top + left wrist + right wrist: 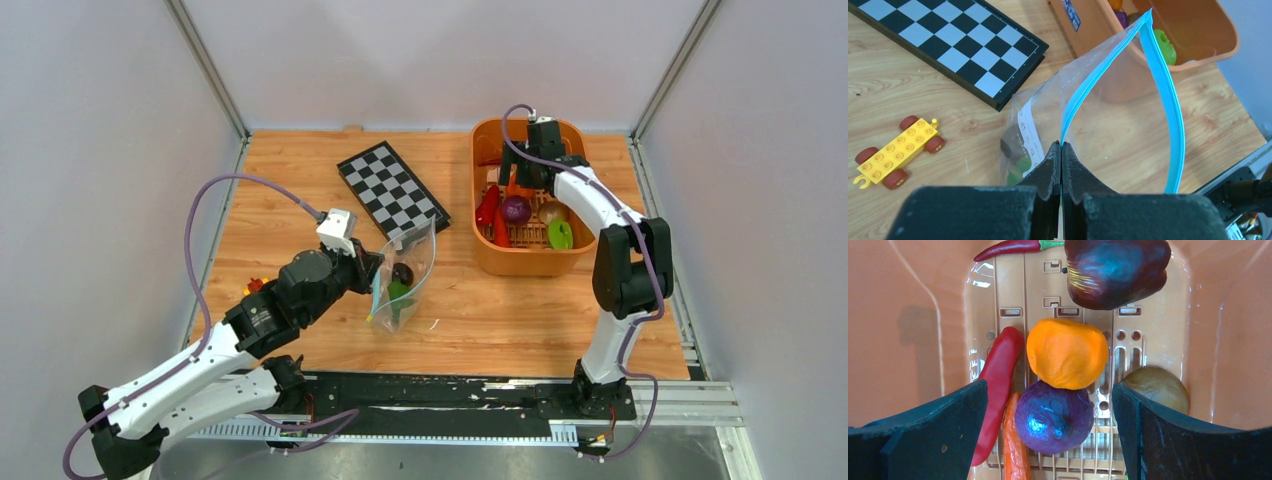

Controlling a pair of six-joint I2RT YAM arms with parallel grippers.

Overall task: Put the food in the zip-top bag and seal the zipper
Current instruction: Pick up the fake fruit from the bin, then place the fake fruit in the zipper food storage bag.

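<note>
The zip-top bag (418, 252) stands open on the table (300, 180), seemingly with two pieces of food (398, 292) inside, one dark and one green. The left end effector (1061, 150) is pinched shut on its zipper (1168, 110). The right end effector (1049, 390) gapes wide and empty above at least seven more pieces in one orange basket (898, 315).

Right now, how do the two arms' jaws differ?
The left jaws are shut, pinching the bag at its blue zipper; the right jaws stand wide open, empty. The left jaws are over the table; the right jaws hang inside the basket, above an orange fruit and a purple one. Both pairs are black.
</note>
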